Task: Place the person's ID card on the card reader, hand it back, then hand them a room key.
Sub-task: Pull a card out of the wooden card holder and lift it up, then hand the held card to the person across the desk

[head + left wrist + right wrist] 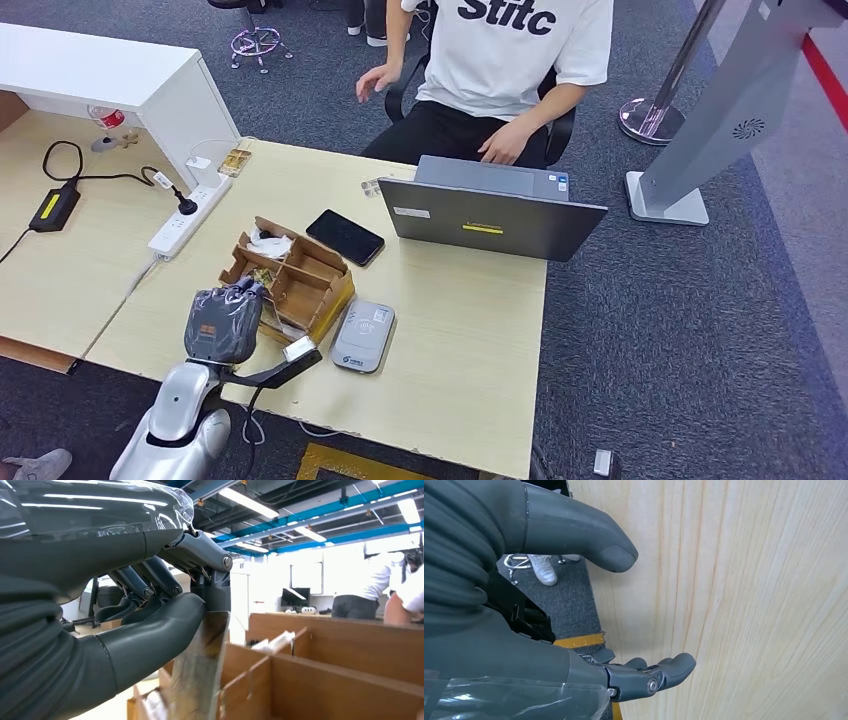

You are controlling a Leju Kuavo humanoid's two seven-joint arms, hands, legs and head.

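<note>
Pale wooden desk carries the brown divided cardboard box; my left hand pinches a thin upright card at its near edge. Grey card reader lies at three o'clock. My right hand hangs released.

Grey card reader, brown divided box, black phone.

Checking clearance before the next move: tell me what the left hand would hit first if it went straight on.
Probably the divider of the cardboard box: the left hand, pinching a card, points into it. Depth is unclear.
</note>
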